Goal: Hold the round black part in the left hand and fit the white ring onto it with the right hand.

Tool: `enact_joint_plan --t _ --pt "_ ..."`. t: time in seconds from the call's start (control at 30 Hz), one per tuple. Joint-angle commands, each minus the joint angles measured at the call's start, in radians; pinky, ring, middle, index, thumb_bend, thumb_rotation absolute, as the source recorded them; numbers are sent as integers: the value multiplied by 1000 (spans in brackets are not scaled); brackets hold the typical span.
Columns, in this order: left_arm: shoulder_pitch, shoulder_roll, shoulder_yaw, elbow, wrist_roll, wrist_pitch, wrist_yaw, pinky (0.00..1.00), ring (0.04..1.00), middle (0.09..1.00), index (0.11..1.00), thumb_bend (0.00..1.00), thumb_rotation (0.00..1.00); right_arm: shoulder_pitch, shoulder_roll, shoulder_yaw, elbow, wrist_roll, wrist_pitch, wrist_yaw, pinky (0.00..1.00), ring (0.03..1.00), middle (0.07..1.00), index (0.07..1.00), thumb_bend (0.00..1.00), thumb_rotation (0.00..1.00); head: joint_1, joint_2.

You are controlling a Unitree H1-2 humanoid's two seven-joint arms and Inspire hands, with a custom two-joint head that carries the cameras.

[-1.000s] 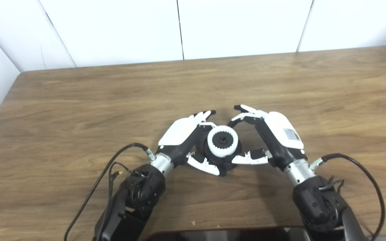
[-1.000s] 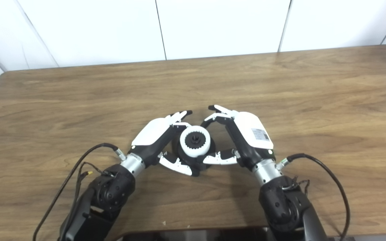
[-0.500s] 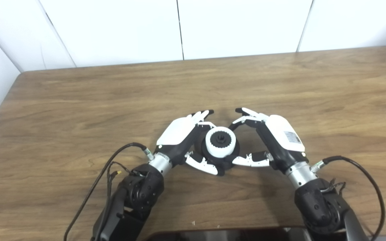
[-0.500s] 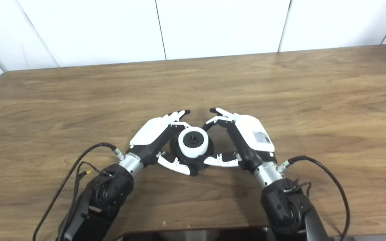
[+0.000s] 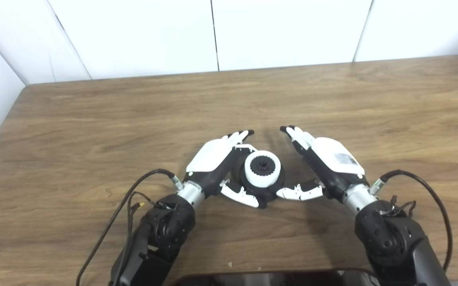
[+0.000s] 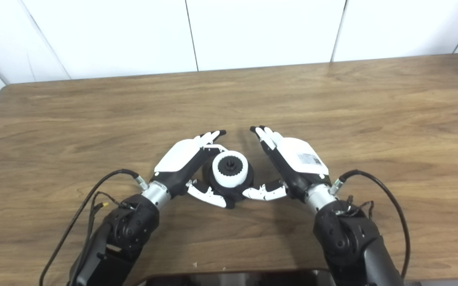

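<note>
Wood table, L hand gripping black part, white ring seated, R hand spread

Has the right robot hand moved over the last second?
Yes. The right robot hand has opened and pulled back to the right, away from the white ring, which stays seated on the round black part held by the left robot hand.

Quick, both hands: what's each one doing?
Left hand: shut on the round black part.
Right hand: open, holding nothing.
</note>
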State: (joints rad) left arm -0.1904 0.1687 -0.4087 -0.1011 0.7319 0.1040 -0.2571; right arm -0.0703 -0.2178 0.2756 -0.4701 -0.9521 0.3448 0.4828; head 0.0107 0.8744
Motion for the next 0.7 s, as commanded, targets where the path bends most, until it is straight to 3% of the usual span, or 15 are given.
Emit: enact_joint_plan --t 0.0,0.67 --pt "-41 2 10 -29 0 -5 7 1000 1000 1000 602 938 369 -11 -25 -21 -14 -20 20 18 890 991 1000 1000 1000 417 -1 -1" --pt "-35 5 22 -30 -12 -12 13 1000 1000 1000 599 934 364 -26 -63 -63 -26 24 24 45 905 999 1000 1000 1000 415 -10 -18"
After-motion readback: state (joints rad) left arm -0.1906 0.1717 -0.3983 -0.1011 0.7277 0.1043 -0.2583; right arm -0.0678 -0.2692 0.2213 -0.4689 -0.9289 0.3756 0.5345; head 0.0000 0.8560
